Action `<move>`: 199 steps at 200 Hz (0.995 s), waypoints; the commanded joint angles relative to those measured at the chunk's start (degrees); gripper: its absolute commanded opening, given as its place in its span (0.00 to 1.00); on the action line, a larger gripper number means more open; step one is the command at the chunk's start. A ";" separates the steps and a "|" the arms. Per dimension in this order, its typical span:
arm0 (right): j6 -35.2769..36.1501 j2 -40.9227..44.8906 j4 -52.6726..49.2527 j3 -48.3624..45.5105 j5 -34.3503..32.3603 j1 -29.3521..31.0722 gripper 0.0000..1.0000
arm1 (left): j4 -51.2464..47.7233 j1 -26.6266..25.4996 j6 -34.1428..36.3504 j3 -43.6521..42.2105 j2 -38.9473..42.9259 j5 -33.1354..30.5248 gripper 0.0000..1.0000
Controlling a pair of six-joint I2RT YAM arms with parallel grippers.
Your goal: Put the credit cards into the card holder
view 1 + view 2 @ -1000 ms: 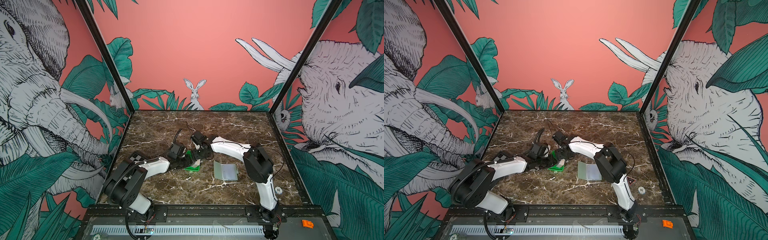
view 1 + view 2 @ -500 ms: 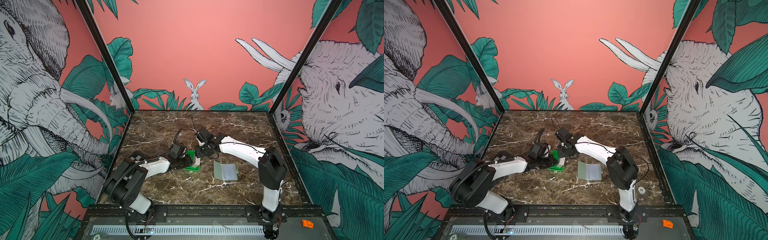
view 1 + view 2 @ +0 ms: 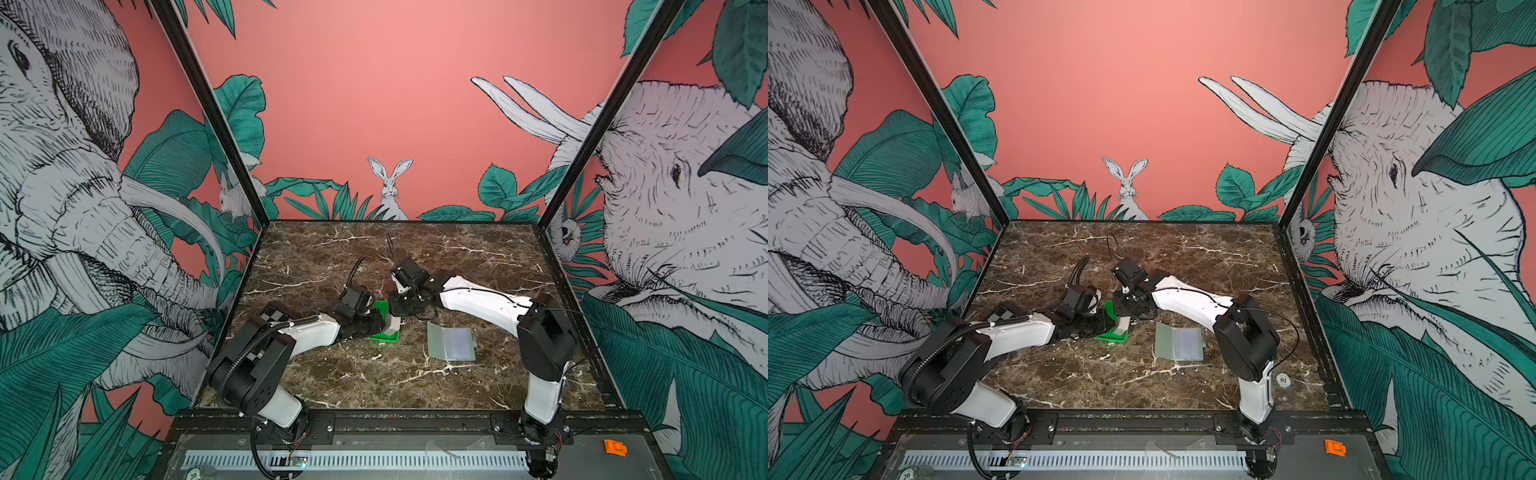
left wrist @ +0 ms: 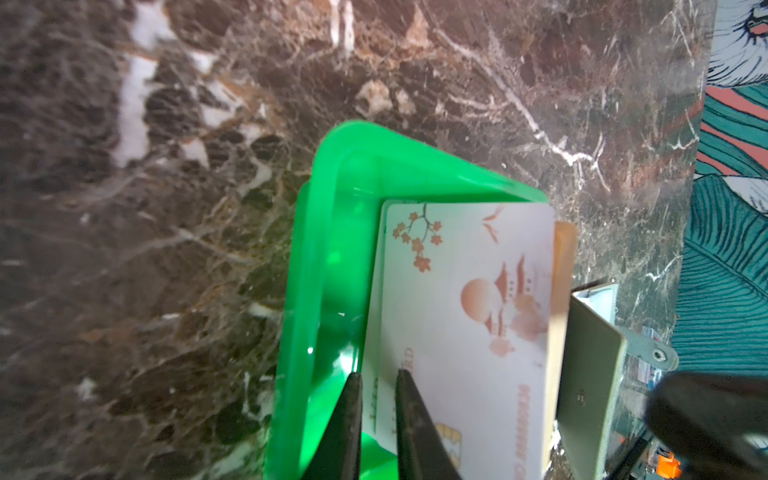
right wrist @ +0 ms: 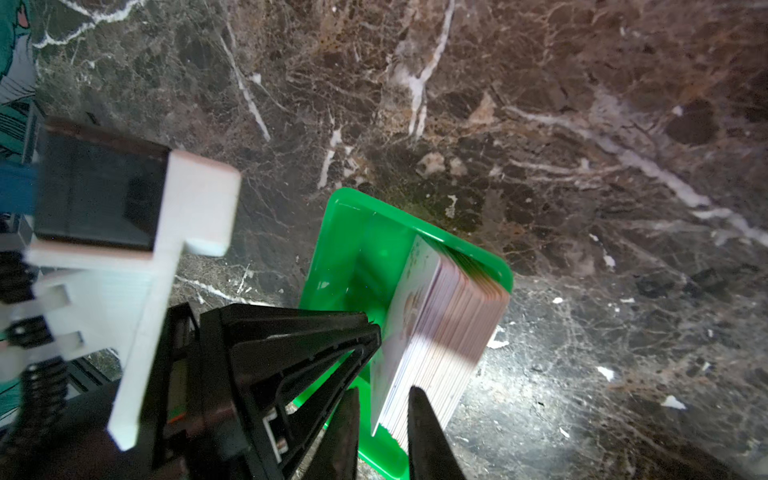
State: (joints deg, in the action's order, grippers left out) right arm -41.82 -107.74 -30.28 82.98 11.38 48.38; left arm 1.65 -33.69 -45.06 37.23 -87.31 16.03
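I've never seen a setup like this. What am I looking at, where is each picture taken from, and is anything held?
Two robot arms stand at the front of a marble table. Two pictures look down from overhead, side by side; the other two come from a camera on each wrist, looking along the hand. On the table sit a green tray with credit cards standing in it and, beside it, an open card holder. The left hand appears to pinch a card edge. The right hand straddles the front cards; whether it grips yet is unclear.
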 commanded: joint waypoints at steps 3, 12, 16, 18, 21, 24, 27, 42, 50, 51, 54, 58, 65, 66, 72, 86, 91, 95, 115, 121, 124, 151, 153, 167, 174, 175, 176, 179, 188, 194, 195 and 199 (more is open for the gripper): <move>-0.74 -1.41 1.20 -0.58 0.67 0.31 0.19 | -0.72 -0.31 -0.47 -1.45 0.12 -0.03 0.19; -0.80 -1.67 1.12 -0.45 0.63 0.31 0.18 | -0.69 -0.32 -0.48 -1.42 0.21 -0.12 0.19; -0.79 -1.83 1.11 -0.46 0.68 0.30 0.17 | -0.71 -0.24 -0.58 -1.52 0.22 -0.12 0.19; -0.78 -1.96 1.08 -0.45 0.71 0.31 0.17 | -0.69 -0.23 -0.63 -1.54 0.28 -0.12 0.19; -0.86 -1.96 1.05 -0.52 0.67 0.35 0.17 | -0.72 -0.30 -0.57 -1.55 0.37 -0.10 0.19; -0.83 -2.09 1.08 -0.41 0.67 0.39 0.17 | -0.75 -0.27 -0.56 -1.62 0.38 -0.12 0.19; -0.81 -2.15 1.10 -0.39 0.71 0.40 0.16 | -0.63 -0.32 -0.56 -1.61 0.43 -0.12 0.19; -0.91 -2.72 0.77 -0.20 0.71 0.49 0.15 | -0.40 -0.39 -0.74 -1.79 0.56 -0.08 0.19; -0.95 -2.94 0.75 -0.10 0.67 0.57 0.15 | -0.25 -0.41 -0.82 -1.79 0.56 -0.04 0.19; -0.97 -3.03 0.64 -0.06 0.62 0.57 0.14 | -0.20 -0.41 -0.82 -1.85 0.56 -0.04 0.19; -0.98 -3.08 0.61 -0.03 0.54 0.57 0.14 | -0.17 -0.41 -0.82 -1.81 0.56 0.00 0.18; -1.03 -3.27 0.58 0.05 0.49 0.57 0.14 | -0.20 -0.43 -0.90 -1.85 0.60 0.06 0.19; -1.10 -3.47 0.59 0.10 0.52 0.62 0.13 | -0.16 -0.41 -0.91 -1.85 0.56 0.05 0.18; -1.08 -3.50 0.58 0.09 0.55 0.60 0.13 | -0.16 -0.41 -0.91 -1.87 0.56 0.05 0.18; -1.13 -3.69 0.42 0.17 0.43 0.66 0.13 | -0.16 -0.41 -0.91 -1.80 0.56 0.05 0.19; -1.10 -4.10 0.26 0.51 0.42 0.72 0.12 | -0.07 -0.37 -0.91 -1.80 0.56 0.14 0.18; -1.13 -4.27 0.18 0.67 0.38 0.79 0.11 | 0.01 -0.46 -0.91 -1.78 0.56 0.14 0.19; -1.01 -4.40 0.07 0.84 0.29 0.76 0.11 | 0.00 -0.41 -0.99 -1.76 0.56 0.14 0.18; -0.83 -4.88 -0.54 1.37 -0.04 0.81 0.09 | 0.15 -0.41 -1.09 -1.81 0.56 0.23 0.18; -0.81 -5.01 -0.72 1.52 -0.13 0.84 0.09 | 0.28 -0.49 -1.21 -1.89 0.56 0.31 0.18; -0.80 -5.10 -0.82 1.69 -0.27 0.84 0.09 | 0.35 -0.50 -1.21 -1.90 0.56 0.32 0.18; -0.72 -5.44 -1.18 2.02 -0.73 1.02 0.06 | 0.69 -0.59 -1.56 -1.97 0.81 0.58 0.18; -0.78 -5.45 -1.23 2.03 -0.76 1.02 0.06 | 0.71 -0.59 -1.64 -1.98 0.86 0.62 0.18; -0.73 -5.46 -1.71 2.47 -1.35 1.18 0.04 | 0.78 -0.67 -1.87 -2.12 1.32 0.67 0.18; -0.63 -5.55 -2.32 2.81 -2.00 1.34 0.03 | 0.64 -0.65 -1.87 -2.15 1.61 0.67 0.18; -0.58 -5.55 -2.36 2.85 -2.07 1.35 0.03 | 0.64 -0.66 -1.87 -2.11 1.70 0.67 0.18; -0.52 -5.55 -2.48 2.91 -2.11 1.36 0.02 | 0.64 -0.67 -1.88 -2.09 1.79 0.62 0.18; -0.47 -5.55 -2.81 3.10 -2.42 1.41 0.02 | 0.51 -0.67 -1.88 -2.11 2.01 0.58 0.18; -0.28 -5.55 -3.44 3.56 -3.02 1.54 0.01 | -0.09 -0.66 -1.85 -2.16 2.63 0.42 0.18; -0.26 -5.55 -3.70 3.74 -3.49 1.62 0.00 | -0.52 -0.67 -1.81 -2.08 3.15 0.25 0.18; -0.26 -5.55 -3.70 3.74 -3.49 1.62 0.00 | -0.60 -0.67 -1.75 -2.08 3.26 0.24 0.18; -0.13 -5.55 -3.88 3.82 -3.68 1.57 0.00 | -0.91 -0.67 -1.66 -2.01 3.63 0.15 0.18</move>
State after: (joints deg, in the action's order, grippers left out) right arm -42.85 -112.46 -31.27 85.14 10.61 49.43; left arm 2.98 -33.89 -46.26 36.34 -86.78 16.03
